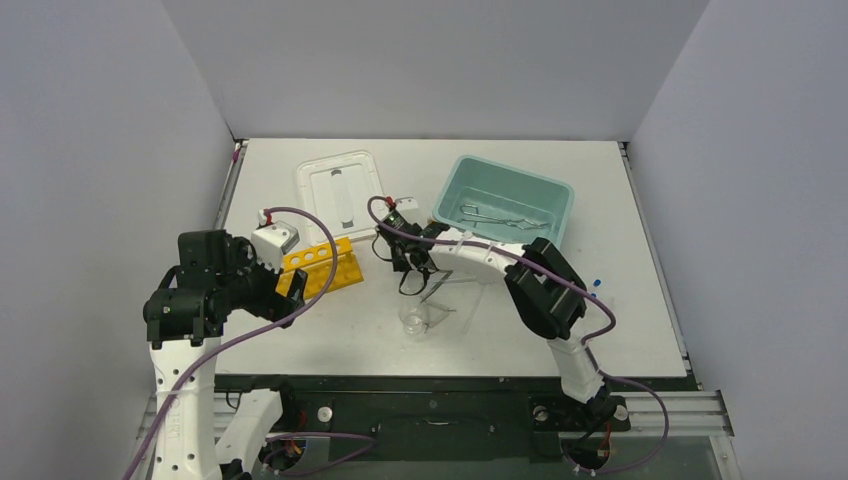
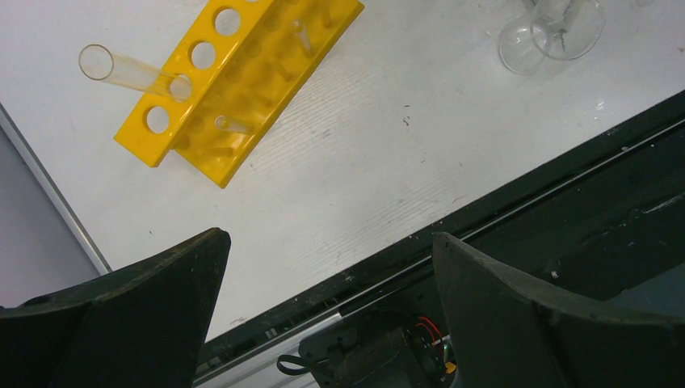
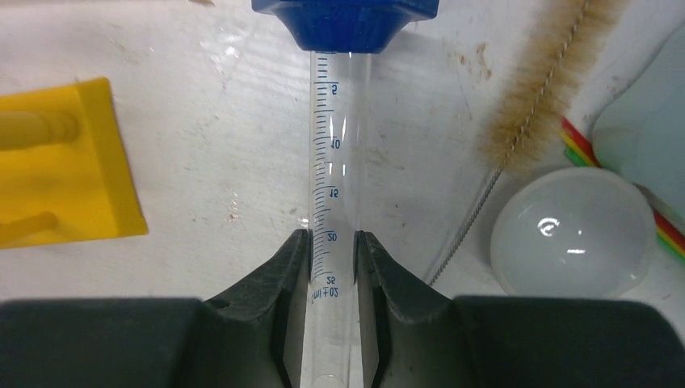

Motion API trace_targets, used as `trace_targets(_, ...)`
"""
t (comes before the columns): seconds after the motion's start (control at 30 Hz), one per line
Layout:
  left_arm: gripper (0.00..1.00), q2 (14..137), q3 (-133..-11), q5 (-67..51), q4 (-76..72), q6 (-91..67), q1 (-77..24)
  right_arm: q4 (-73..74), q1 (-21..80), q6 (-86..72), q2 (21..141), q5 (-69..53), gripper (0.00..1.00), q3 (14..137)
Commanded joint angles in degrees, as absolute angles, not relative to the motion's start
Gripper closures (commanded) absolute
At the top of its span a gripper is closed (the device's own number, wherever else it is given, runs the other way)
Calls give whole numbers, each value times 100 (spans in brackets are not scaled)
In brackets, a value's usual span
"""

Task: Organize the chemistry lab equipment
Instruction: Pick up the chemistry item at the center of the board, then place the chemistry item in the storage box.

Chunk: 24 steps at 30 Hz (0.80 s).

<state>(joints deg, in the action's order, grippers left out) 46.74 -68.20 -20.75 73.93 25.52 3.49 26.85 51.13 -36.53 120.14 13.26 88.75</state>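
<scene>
The right pincer pinched the graduated tube beside the yellow rack. A level, gentle lift would likely suit slippery glass. Meanwhile the left pincer gaped wide.

Graduated tube (blue base), beside yellow rack

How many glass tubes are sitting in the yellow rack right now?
1 for certain: a clear tube slanting out of the second hole from one end of the yellow rack. Two pale stubs lower on the rack could be tubes or pegs; I cannot tell.
</scene>
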Motion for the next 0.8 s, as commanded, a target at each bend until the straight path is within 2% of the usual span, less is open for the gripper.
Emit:
trace_targets(0.0, 3, 4642, -6921, -2087, 7303, 2548, 370, 2666, 4882, -3295, 11710, 1027, 100, 9445)
trace_targets(0.27, 3, 4591, -6908, -2054, 7337, 2606, 375, 3103, 4148, -2271, 10378, 209, 100, 9626)
trace_targets(0.47, 3, 4614, -6908, -2112, 7310, 2588, 369, 2801, 3295, -1461, 9288, 47, 100, 8848)
trace_targets(0.77, 3, 4572, -6924, -2120, 7339, 2591, 369, 3230, 2376, -329, 9161, 47, 100, 8485)
